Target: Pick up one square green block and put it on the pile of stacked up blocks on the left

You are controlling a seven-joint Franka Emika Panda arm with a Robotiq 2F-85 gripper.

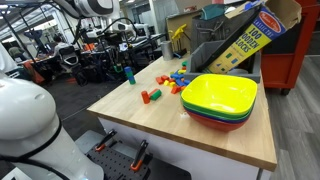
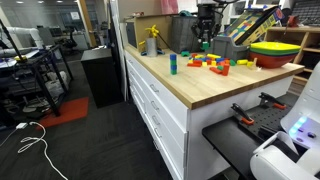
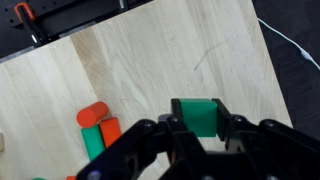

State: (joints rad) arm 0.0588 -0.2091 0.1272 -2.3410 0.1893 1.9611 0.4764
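green square block (image 3: pixel 195 110) clamped in end effector (image 3: pixel 197 130), bare wood tabletop (image 3: pixel 170 50) open beyond.

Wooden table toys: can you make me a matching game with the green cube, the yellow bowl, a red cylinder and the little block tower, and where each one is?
1. small green wooden cube
2. yellow plastic bowl
3. red wooden cylinder
4. slim teal block tower

A. standing upright on the wooden table
B. on top of the bowl stack
C. between the fingers of the black gripper
D. standing on the table right beside a green block

Pairs: 1-C, 2-B, 3-D, 4-A.
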